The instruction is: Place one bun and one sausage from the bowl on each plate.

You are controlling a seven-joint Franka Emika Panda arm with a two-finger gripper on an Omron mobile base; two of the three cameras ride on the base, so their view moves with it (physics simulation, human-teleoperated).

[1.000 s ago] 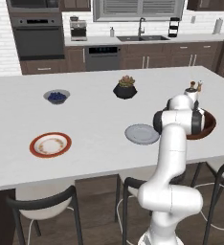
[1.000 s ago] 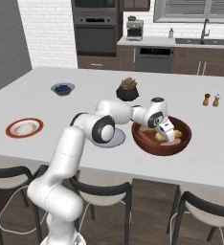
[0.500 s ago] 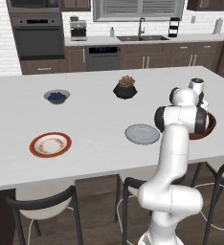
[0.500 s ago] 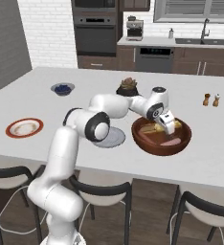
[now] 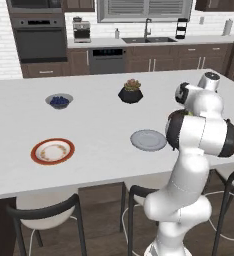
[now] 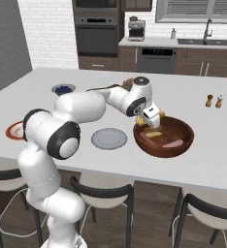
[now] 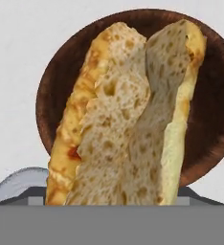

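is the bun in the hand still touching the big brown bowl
Apart. In the hand view the bun fills the foreground close to the camera, with the bowl beneath it. The right base view shows the hand holding it above the bowl's rim.

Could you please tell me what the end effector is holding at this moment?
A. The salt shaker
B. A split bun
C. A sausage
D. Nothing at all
B: the hand view shows a split bun held close before the camera, above the dark reddish-brown bowl; in the right base view the end effector is raised over the bowl's rim with the bun in it.
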